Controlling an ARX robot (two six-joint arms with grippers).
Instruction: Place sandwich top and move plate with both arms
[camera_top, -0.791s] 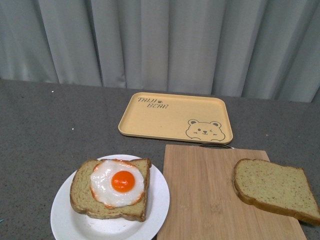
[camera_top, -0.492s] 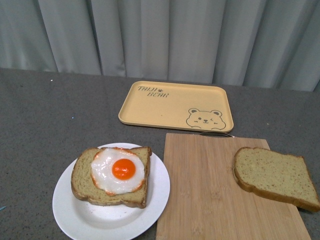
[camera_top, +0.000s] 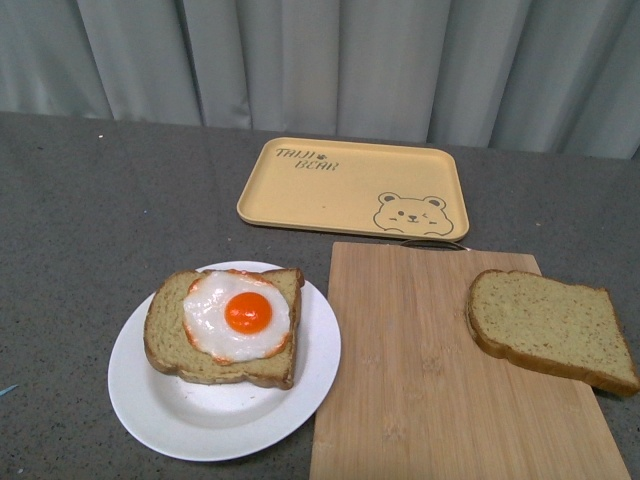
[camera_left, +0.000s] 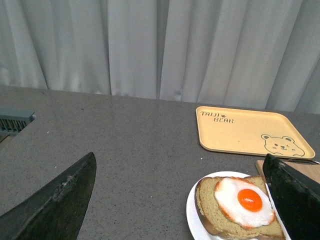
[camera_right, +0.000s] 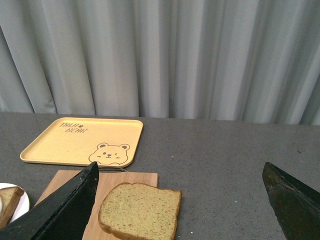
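The sandwich top (camera_top: 550, 328), a plain speckled brown slice, lies flat on the right side of a wooden board (camera_top: 420, 380). To the board's left, the white plate (camera_top: 200, 425) carries a bread slice with a fried egg (camera_top: 228, 322). Neither arm shows in the front view. My left gripper (camera_left: 180, 165) is open and empty, hanging above the grey table just left of the plate (camera_left: 192, 210). The right gripper (camera_right: 180, 167) is likewise open and empty, with the sandwich top (camera_right: 140, 210) low between its fingers, nearer the left one.
A yellow tray with a bear drawing (camera_top: 350, 188) lies behind the board and plate. Grey curtains hang behind the dark speckled table. A small grey-green grille (camera_left: 15, 120) sits at the table's edge in the left wrist view.
The front view has tilted downward, so plate, board, slice and tray all sit higher in the picture. None of them has moved relative to the others.
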